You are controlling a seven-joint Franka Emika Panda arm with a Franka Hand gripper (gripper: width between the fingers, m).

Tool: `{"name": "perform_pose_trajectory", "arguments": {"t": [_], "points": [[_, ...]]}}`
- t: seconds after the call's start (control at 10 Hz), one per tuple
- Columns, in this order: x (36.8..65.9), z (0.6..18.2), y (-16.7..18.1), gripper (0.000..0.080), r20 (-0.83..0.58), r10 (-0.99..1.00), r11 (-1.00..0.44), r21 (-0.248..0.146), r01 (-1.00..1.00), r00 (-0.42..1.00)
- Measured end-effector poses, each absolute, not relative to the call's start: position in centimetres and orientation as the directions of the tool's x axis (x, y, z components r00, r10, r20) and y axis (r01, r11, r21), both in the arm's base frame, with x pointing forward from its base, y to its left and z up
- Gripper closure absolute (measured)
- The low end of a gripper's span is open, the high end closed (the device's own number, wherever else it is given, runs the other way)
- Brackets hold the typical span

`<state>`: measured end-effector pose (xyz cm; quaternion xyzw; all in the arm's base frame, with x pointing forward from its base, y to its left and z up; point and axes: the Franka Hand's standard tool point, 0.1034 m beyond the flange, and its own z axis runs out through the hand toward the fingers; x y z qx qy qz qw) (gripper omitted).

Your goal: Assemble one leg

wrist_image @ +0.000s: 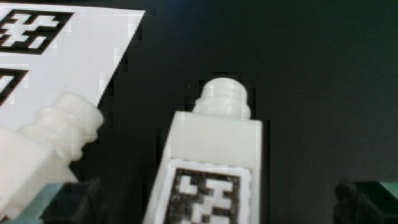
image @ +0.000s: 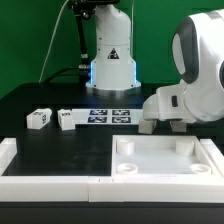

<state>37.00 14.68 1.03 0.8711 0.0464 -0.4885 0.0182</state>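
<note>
In the wrist view a white leg [wrist_image: 214,150] lies on the black table. Its marker tag faces up and its threaded tip [wrist_image: 222,95] points away from the jaws. My gripper [wrist_image: 217,205] is open and straddles this leg, with a dark finger [wrist_image: 71,207] on one side and the other finger [wrist_image: 370,198] well apart on the other side, neither touching it. A second leg [wrist_image: 54,135] lies close beside it. In the exterior view the gripper [image: 150,125] is low over the table at the right, and these two legs show just below it.
The marker board [image: 110,115] lies mid-table and shows in the wrist view [wrist_image: 63,40]. Two more small legs [image: 38,118] [image: 67,119] lie at the exterior view's left. The large white tray-like piece [image: 165,172] sits in front. A white fence [image: 12,158] borders the front left.
</note>
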Motion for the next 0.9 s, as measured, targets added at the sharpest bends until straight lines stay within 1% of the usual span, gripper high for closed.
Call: {"name": "perform_pose_trajectory", "arguments": {"t": [0.3,0.5,0.6,0.9], "points": [[36.8,0.84,14.43,0.0151,-0.854,0.061,-0.995,-0.013,0.096,0.517],[36.71,0.83,14.65,0.0418,-0.854,0.064,-0.995,-0.013,0.101,0.517],[36.71,0.83,14.65,0.0514,-0.854,0.064,-0.995,-0.013,0.101,0.517],[36.71,0.83,14.64,0.0514,-0.854,0.064,-0.995,-0.013,0.101,0.517]]}}
